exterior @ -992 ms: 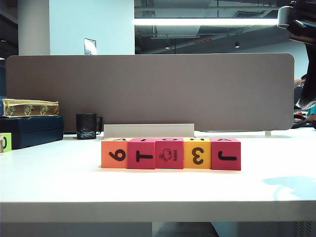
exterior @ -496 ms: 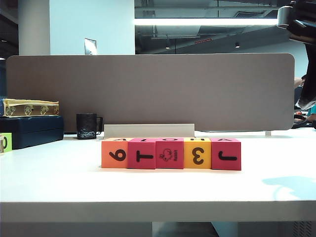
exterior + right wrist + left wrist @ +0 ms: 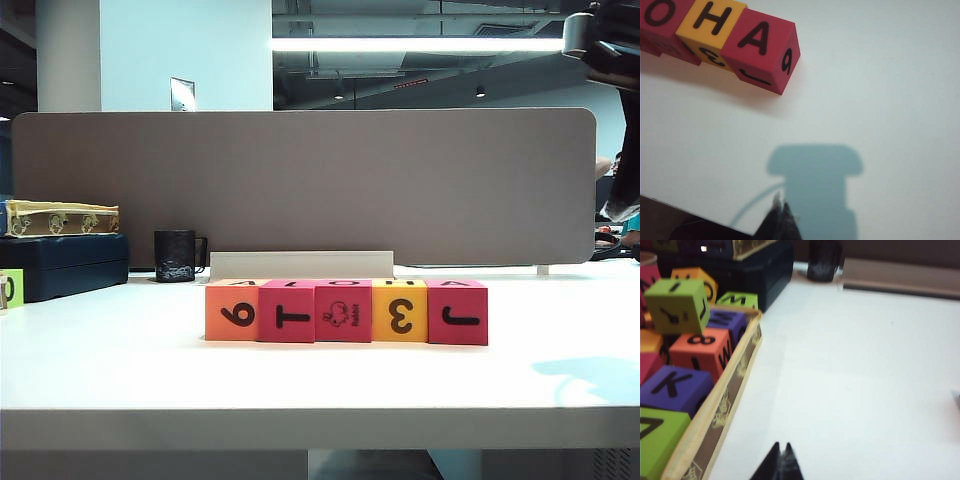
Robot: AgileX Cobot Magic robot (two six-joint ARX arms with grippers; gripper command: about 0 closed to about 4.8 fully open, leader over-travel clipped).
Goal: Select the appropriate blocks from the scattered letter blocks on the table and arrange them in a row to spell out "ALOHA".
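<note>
beside closed right claw [image 3: 781, 212] — letter blocks [image 3: 715, 35]

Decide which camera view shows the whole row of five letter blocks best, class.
The exterior view: the row of five letter blocks sits complete on the table, front faces showing. The right wrist view catches only its end, tops reading O, H, A, beyond the shut right gripper. The left wrist view, with the shut left gripper, misses the row.

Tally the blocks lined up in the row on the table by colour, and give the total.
Orange blocks: 1
Crimson-pink blocks: 3
Yellow blocks: 1
Total in the row: 5
Both claws are shut and clear of the row: the left claw hovers over bare table beside a box of spare blocks, the right claw near the table's front edge.
</note>
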